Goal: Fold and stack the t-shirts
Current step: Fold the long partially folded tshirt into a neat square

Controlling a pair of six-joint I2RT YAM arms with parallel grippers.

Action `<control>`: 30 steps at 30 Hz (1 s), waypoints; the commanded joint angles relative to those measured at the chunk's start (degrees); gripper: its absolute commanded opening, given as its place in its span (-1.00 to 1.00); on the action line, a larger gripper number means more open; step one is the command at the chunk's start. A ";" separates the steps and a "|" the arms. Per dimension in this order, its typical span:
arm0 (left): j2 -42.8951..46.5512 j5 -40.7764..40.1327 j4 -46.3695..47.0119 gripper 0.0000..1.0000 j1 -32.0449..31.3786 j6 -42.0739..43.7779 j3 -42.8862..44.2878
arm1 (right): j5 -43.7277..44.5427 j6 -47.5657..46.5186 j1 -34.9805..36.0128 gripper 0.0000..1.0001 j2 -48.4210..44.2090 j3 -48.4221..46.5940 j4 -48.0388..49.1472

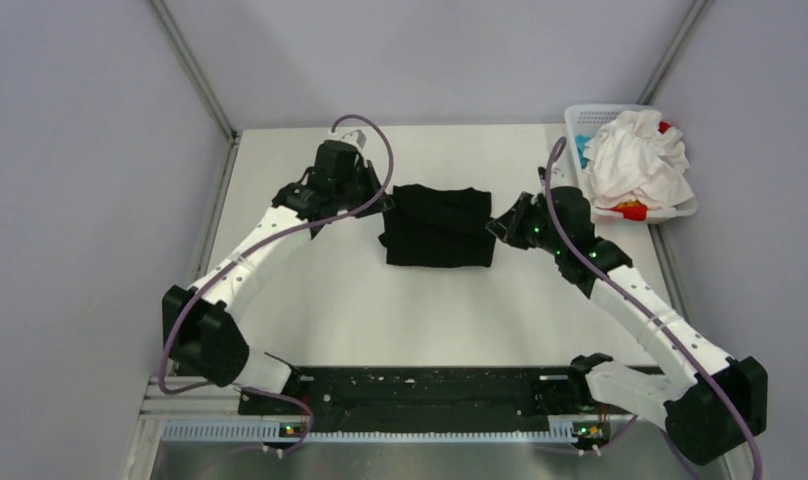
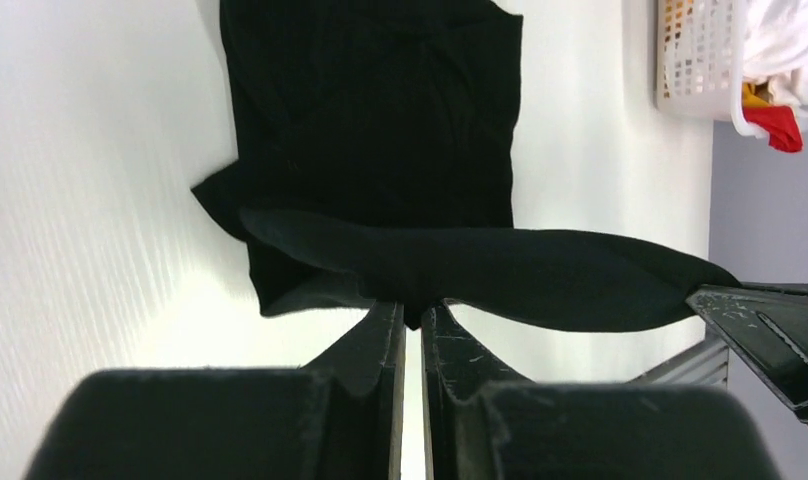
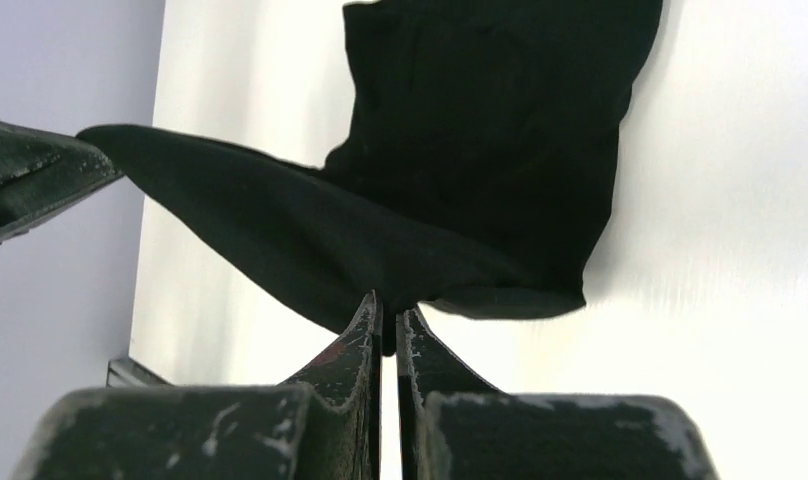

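A folded shirt lies at the middle of the table, with the left gripper at its nine o'clock edge and the right gripper at its three. At the table's two o'clock a basket holds a heap of shirts.

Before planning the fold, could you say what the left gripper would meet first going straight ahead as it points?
The left gripper is pinching the black t-shirt; straight on it would likely push into that same cloth first.

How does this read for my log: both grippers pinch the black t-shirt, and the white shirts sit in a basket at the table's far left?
One slip: the top external view shows the basket holding the white shirts at the far right, not left. The left gripper and right gripper pinch the black t-shirt.
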State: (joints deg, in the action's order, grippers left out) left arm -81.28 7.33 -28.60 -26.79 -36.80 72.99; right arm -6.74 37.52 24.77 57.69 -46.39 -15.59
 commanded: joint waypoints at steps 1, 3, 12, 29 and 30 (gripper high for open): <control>-4.70 0.87 1.02 -1.00 3.42 3.10 6.14 | -1.80 -2.11 -2.72 -1.00 5.84 -5.16 6.55; -7.44 1.02 0.75 -1.00 4.50 3.67 8.36 | -1.62 -2.53 -3.37 -1.00 8.76 -6.57 8.58; -23.62 4.80 -1.03 -1.00 7.81 5.45 19.80 | -2.20 -2.62 -7.74 -1.00 24.63 -13.22 15.00; -47.61 12.19 -5.03 0.00 11.51 4.03 41.31 | -0.21 0.16 -9.92 -0.50 49.88 -26.76 21.18; -47.58 12.48 -4.97 0.24 11.54 4.08 41.68 | 0.25 0.29 -9.92 -0.27 49.78 -27.18 21.17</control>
State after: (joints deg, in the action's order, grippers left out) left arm -128.79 17.37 -33.71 -15.84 -32.77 110.32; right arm -8.78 37.41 15.55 107.74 -68.88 2.50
